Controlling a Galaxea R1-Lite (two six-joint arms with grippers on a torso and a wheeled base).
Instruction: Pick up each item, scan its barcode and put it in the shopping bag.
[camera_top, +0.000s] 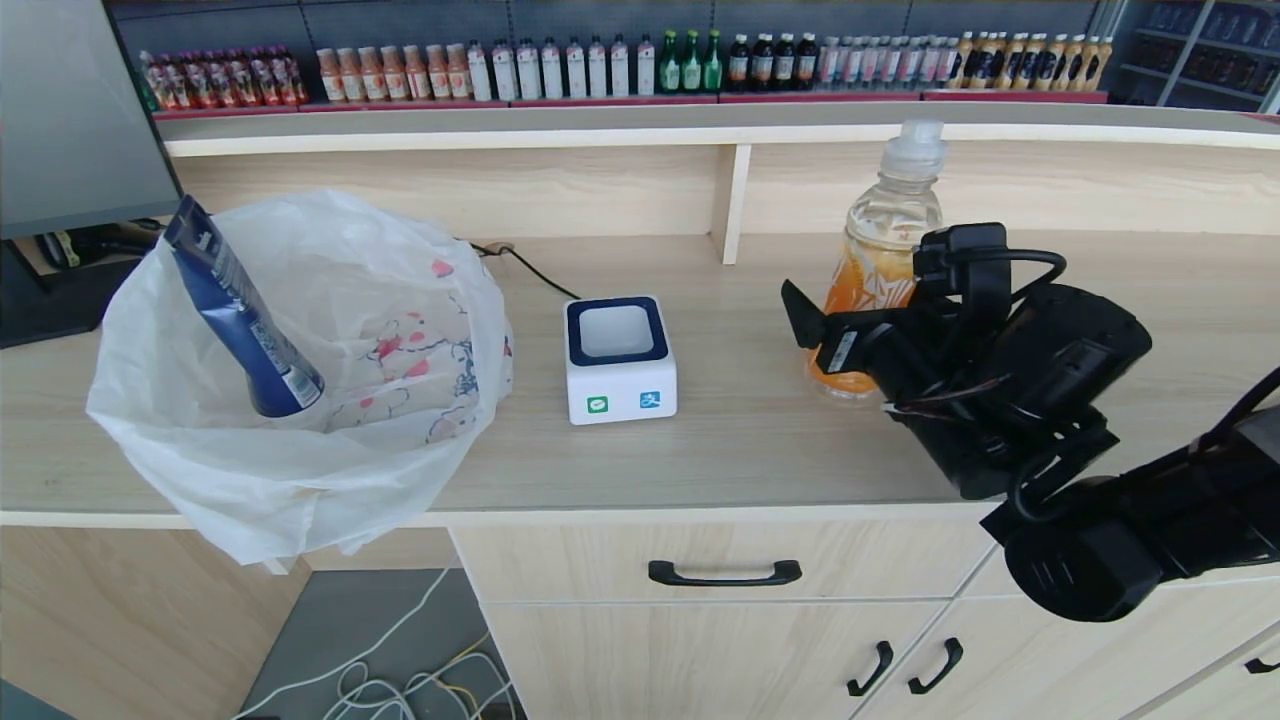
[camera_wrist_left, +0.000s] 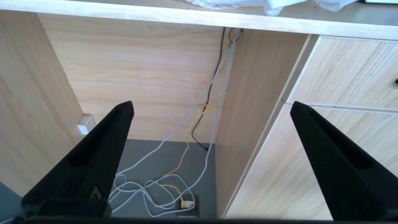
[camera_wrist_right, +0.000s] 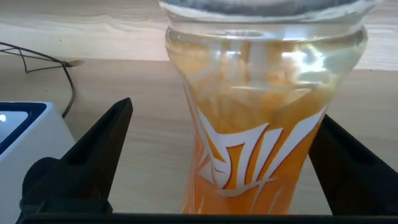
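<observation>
An orange drink bottle with a clear cap stands upright on the right part of the wooden counter. My right gripper is at its lower half, open, with a finger on each side. In the right wrist view the bottle stands between the two dark fingers of the right gripper, with a gap on the one side. A white scanner with a blue rim sits mid-counter. The white shopping bag stands at the left with a blue pouch upright inside. My left gripper is open in front of the counter.
A black cable runs behind the scanner. A wooden divider rises at the counter's back, below a shelf of bottles. A dark monitor stands far left. Drawers lie below; loose cables lie on the floor.
</observation>
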